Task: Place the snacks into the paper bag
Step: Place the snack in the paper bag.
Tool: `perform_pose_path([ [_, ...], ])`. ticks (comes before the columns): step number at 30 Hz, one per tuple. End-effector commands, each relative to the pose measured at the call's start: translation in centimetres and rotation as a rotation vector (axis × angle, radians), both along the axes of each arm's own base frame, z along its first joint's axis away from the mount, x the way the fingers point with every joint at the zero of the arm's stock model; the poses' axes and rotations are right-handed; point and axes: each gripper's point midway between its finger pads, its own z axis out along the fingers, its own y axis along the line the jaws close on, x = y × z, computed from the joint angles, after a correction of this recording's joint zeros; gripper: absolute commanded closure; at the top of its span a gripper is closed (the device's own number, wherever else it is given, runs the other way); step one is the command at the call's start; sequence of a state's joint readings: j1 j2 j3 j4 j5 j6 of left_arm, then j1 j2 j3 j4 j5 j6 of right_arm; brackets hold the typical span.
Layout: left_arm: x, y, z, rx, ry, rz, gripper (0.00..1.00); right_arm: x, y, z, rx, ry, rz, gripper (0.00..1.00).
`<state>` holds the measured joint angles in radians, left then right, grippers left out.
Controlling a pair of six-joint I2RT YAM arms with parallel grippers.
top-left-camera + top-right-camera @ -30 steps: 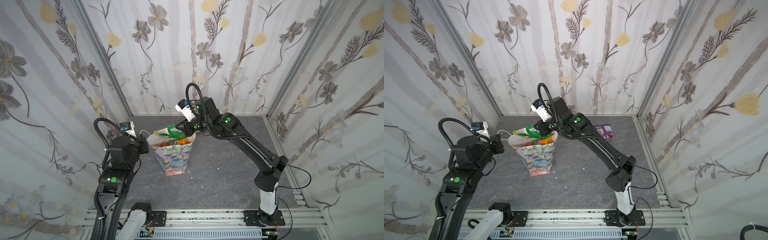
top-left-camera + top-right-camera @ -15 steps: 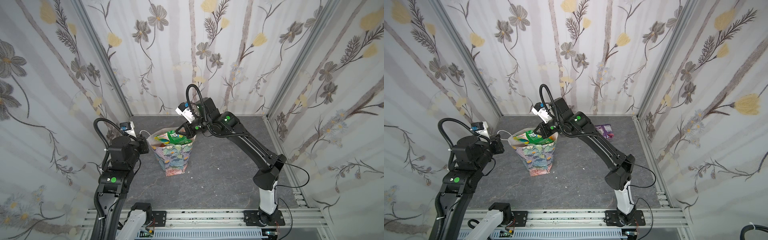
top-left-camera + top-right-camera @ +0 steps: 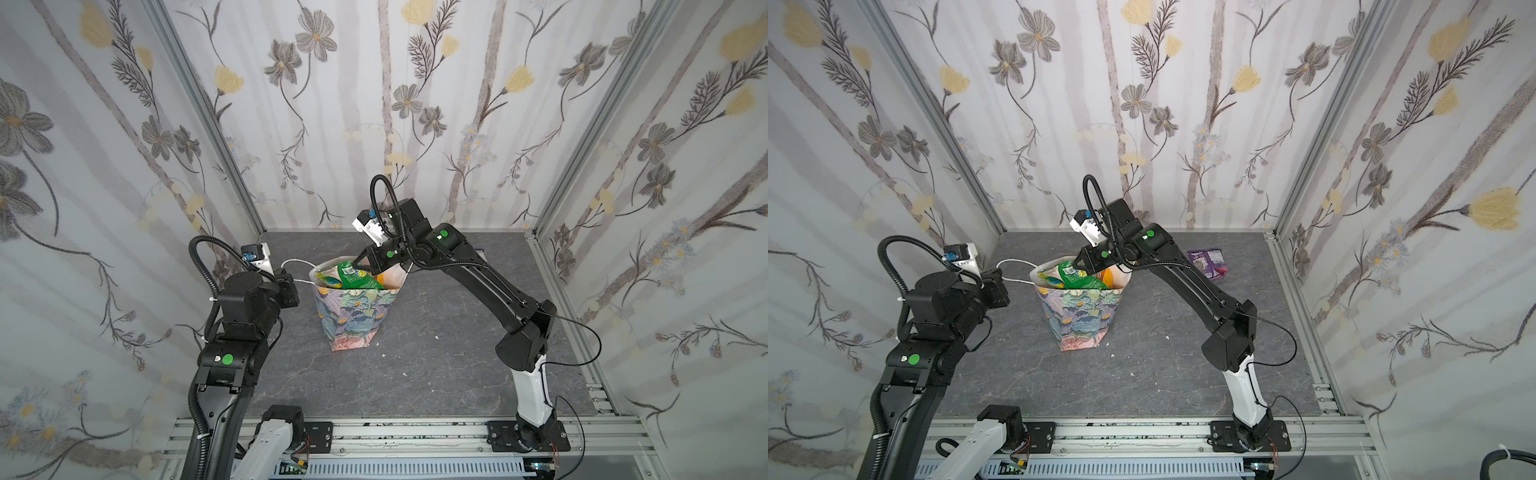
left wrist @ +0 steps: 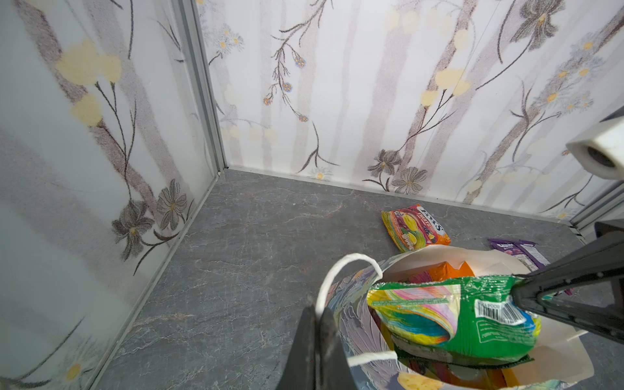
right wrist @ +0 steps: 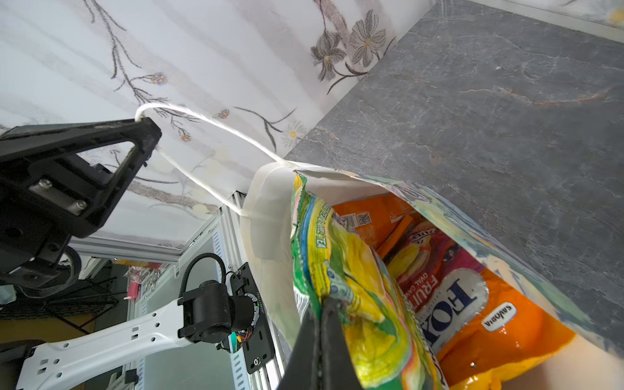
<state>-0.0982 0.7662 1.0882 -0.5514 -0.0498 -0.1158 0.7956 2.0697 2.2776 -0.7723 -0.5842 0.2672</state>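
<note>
In the last second I have lowered my right hand, pinching a corner of the green snack packet. The packet now lies tilted in the mouth of the floral paper bag, not yet fully inside. My left hand pinches the white cord handle, steadying the bag. A FOX'S packet and a purple packet wait on the worktop behind it. I judge letting go comes next.

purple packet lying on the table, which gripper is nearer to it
Right. The right gripper holds the green packet over the paper bag, apart from the purple packet. The left gripper pinches the bag's cord handle on the bag's far side from it.
</note>
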Motion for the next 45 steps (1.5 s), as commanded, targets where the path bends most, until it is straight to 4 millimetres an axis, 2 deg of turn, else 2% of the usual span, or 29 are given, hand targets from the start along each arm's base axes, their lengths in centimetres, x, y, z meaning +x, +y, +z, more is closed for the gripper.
perform_pose_path([
  [1, 0.2, 0.2, 0.6, -0.006, -0.024, 0.017, 0.96, -1.1, 1.7, 3.2, 0.133, -0.017, 0.07, 1.0],
  [7, 0.1, 0.6, 0.7, 0.002, -0.025, 0.037, 0.96, -2.3, 1.9, 8.6, 0.289, -0.069, 0.107, 1.0],
  [10, 0.1, 0.7, 0.6, 0.005, -0.022, 0.043, 0.96, -2.5, 1.8, 9.7, 0.318, -0.062, 0.103, 1.0],
  [12, 0.0, 0.8, 0.6, 0.007, -0.021, 0.047, 0.96, -2.7, 2.0, 9.0, 0.311, -0.028, 0.114, 1.0],
  [17, -0.1, 0.9, 0.5, 0.008, -0.023, 0.05, 0.96, -2.3, 2.0, 5.0, 0.257, 0.036, 0.084, 1.0],
  [23, 0.0, 0.9, 0.5, 0.008, -0.02, 0.051, 0.96, -3.4, 1.7, 5.3, 0.375, 0.092, 0.089, 1.0],
  [28, 0.1, 0.8, 0.4, 0.006, -0.015, 0.048, 0.96, -3.0, 1.3, 2.4, 0.367, 0.159, 0.044, 1.0],
  [33, 0.1, 1.1, 0.3, 0.009, -0.008, 0.062, 0.96, -3.2, 1.5, 1.3, 0.393, 0.227, 0.05, 1.0],
  [35, 0.1, 1.1, 0.3, 0.009, -0.01, 0.064, 0.96, -2.7, 1.3, 0.7, 0.362, 0.221, 0.02, 1.0],
  [38, 0.1, 1.2, 0.4, 0.012, -0.011, 0.068, 0.96, -0.4, 0.2, -1.0, 0.2, 0.101, -0.113, 1.0],
  [40, 0.1, 1.2, 0.4, 0.012, -0.012, 0.069, 0.95, 0.9, -0.7, -2.1, 0.077, 0.018, -0.186, 0.91],
  [42, 0.1, 1.2, 0.4, 0.012, -0.009, 0.068, 0.96, 2.0, -1.4, -2.6, -0.004, -0.036, -0.228, 0.87],
  [44, 0.2, 1.2, 0.3, 0.012, -0.004, 0.067, 0.96, 1.2, -0.7, -3.1, -0.069, -0.075, -0.212, 0.8],
  [45, 0.2, 1.2, 0.3, 0.012, -0.003, 0.067, 0.95, 1.3, -0.6, -3.4, -0.103, -0.091, -0.213, 0.73],
])
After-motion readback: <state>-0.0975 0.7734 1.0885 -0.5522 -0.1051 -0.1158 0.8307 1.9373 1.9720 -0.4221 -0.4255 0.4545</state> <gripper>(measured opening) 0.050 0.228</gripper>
